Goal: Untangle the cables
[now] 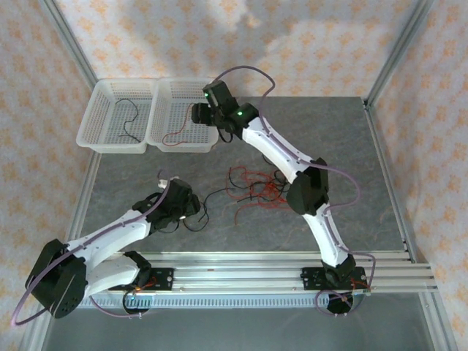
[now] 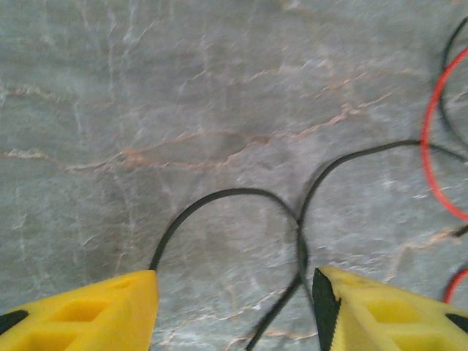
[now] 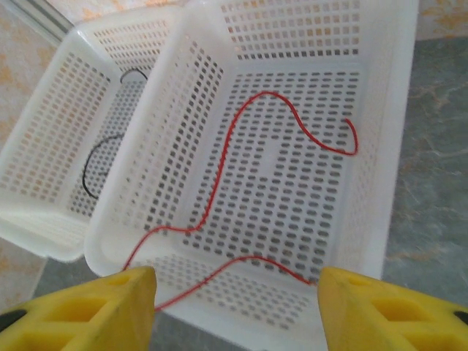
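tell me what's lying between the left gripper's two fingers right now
A thin black wire lies on the grey table between the fingers of the open left gripper, its strands curving and meeting there. The left wrist view shows this.

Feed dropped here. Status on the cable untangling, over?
Left gripper open, straddling black wire on table. Right gripper open above basket holding one red wire. Tangle mid-table; nothing in the way.

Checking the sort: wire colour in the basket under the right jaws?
Red wire, clearest in the right wrist view.
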